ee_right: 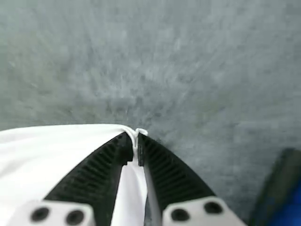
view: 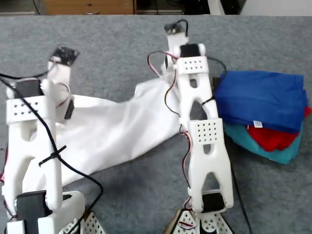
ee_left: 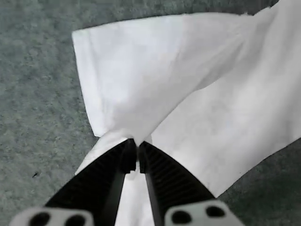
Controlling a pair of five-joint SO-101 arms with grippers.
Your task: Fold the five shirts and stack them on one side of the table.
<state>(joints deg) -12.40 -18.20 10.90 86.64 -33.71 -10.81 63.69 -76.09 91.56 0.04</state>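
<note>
Both arms' jaws clamp one white shirt; three folded shirts sit at three o'clock on the grey table

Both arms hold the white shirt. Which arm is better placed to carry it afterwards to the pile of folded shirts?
Right, probably. The right gripper pinches an edge of the white shirt close beside the pile; the left gripper holds the far end.

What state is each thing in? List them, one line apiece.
white cloth shirt: spread loosely, pinched at two spots
left black gripper: shut on the white cloth shirt
right black gripper: shut on the white cloth shirt
blue cloth shirt: folded, top of stack
red cloth shirt: folded, beneath blue
teal cloth shirt: folded, at bottom
</note>
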